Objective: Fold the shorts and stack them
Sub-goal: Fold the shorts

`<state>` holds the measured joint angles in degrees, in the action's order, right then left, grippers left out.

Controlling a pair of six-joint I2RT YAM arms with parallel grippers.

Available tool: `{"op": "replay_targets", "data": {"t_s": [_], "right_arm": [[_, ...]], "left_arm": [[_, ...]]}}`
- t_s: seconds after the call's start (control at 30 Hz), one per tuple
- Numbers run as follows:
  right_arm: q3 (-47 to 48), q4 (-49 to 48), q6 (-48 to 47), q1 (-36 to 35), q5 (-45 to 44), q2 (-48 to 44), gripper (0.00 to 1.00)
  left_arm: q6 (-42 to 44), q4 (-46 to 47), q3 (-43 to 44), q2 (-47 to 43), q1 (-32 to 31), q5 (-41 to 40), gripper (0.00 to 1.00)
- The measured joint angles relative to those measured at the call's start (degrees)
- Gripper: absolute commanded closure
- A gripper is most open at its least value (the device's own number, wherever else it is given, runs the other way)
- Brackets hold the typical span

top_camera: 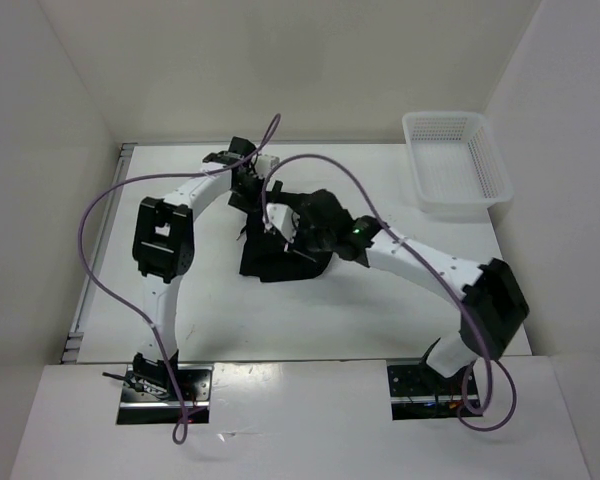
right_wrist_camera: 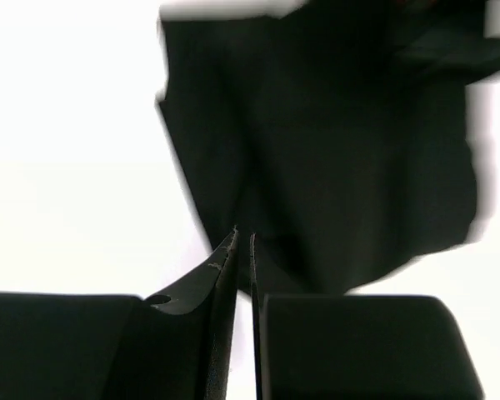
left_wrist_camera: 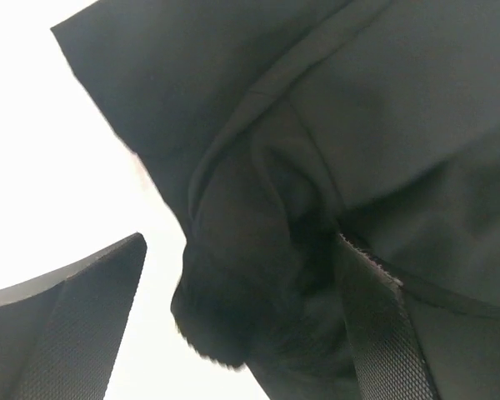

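- Shorts [top_camera: 280, 262] lie bunched in a dark heap near the middle of the table [top_camera: 380, 310], with the white basket [top_camera: 458, 207] well apart at their two o'clock.
- We judge them light, limp and matte: they will sag and crease from any single pinch and will not hold a fold unless pressed flat. Slipping looks unlikely.
- To our eye the best hold is on a firm edge, the waistband or a leg hem, taken at two corners so the cloth hangs spread out. The thick wad in the middle is a poor place to grip.
- Our left gripper [left_wrist_camera: 242, 250] reaches in from the heap's eleven o'clock and tilts down over it. Its fingers stand wide apart with a rumpled fold between them, and they hold nothing.
- Our right gripper [right_wrist_camera: 242, 237] comes in raised from three o'clock, with its forearm stretched across the table. Its fingers are drawn almost together at the cloth's edge (only a sliver of light shows between them). The blur may hide a thin hem caught there, but we see none.
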<state>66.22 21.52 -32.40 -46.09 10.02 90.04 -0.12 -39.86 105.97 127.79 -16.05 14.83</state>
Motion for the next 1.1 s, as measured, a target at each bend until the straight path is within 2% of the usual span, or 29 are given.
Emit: {"op": "replay_targets", "data": {"t_s": [0.1,0.17,0.3,0.4,0.43,0.5,0.6,0.7,0.77,0.87,1.1], "right_arm": [[4.1,-0.9,4.1,1.8,0.2,-7.5,0.80],[6.2,-1.8,6.4,5.7,-0.4,-12.2,0.74],[7.2,-4.0,9.3,20.3,-3.6,-19.1,0.68],[5.3,-3.8,11.0,33.8,-5.8,-20.4,0.59],[4.5,-3.1,11.5,37.8,-6.5,-20.1,0.56],[3.1,-0.7,12.7,45.7,-6.7,-18.7,0.41],[0.1,2.7,14.1,53.7,-6.5,-17.9,0.27],[-2.3,5.2,15.1,54.9,-5.9,-19.7,0.19],[-3.7,5.9,15.6,54.8,-5.0,-21.8,0.15],[-4.9,7.0,16.3,54.8,-4.2,-24.7,0.02],[-6.5,8.4,18.1,53.5,-5.4,-26.7,0.01]], "left_arm": [[-0.1,-0.7,0.1,-3.3,0.0,0.0,0.00],[-0.1,-0.9,0.3,-6.9,0.0,0.0,0.00],[-0.1,-0.5,0.7,-16.3,0.0,-1.2,0.00],[-0.1,0.5,1.0,-23.8,1.1,-2.6,0.00],[-0.1,1.1,0.6,-26.0,2.1,-2.9,0.00],[0.0,2.6,-2.2,-30.0,6.1,-3.2,0.00],[-0.1,4.3,-9.0,-34.3,15.6,-4.8,0.00],[-0.1,4.8,-16.2,-35.7,23.7,-7.1,0.00],[-0.1,4.9,-20.8,-36.2,26.5,-7.8,0.00],[-0.1,4.7,-25.8,-37.0,27.4,-7.9,0.00],[-0.1,5.1,-27.8,-42.0,27.2,-7.5,0.00]]}}
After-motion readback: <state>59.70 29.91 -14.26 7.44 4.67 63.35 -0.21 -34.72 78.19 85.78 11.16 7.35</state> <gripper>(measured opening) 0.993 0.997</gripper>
